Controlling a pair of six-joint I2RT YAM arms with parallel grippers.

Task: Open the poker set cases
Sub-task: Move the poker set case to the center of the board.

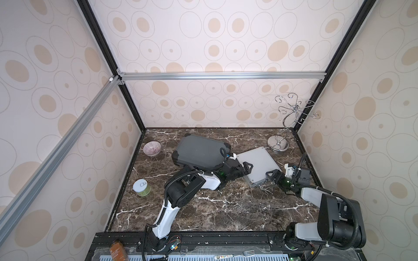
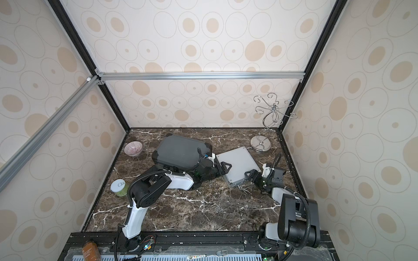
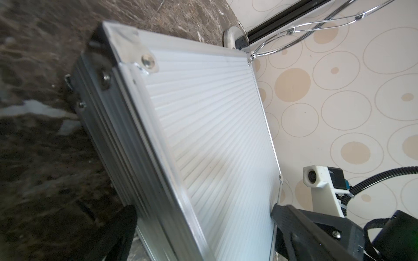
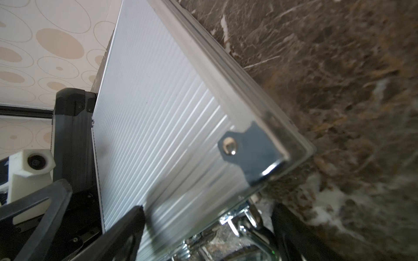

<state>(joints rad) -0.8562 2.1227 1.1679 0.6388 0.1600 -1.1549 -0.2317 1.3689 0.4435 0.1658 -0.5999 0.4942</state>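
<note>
In a top view, the shut silver case [image 1: 260, 163], just beside the grey case [image 1: 199, 153], could skid if one arm pushed alone, we judged. The left gripper [image 1: 245, 168] and right gripper [image 1: 272, 175] lay stretched low, jaws apart. Left wrist view: a finger [image 3: 126, 228] flanked its side wall. Right wrist view: fingers [image 4: 126, 226] straddled its corner, where closing might pin the lid shut.

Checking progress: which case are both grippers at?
The smaller ribbed silver case, beside the larger dark grey case; the left gripper and right gripper both sit at its edges.
</note>
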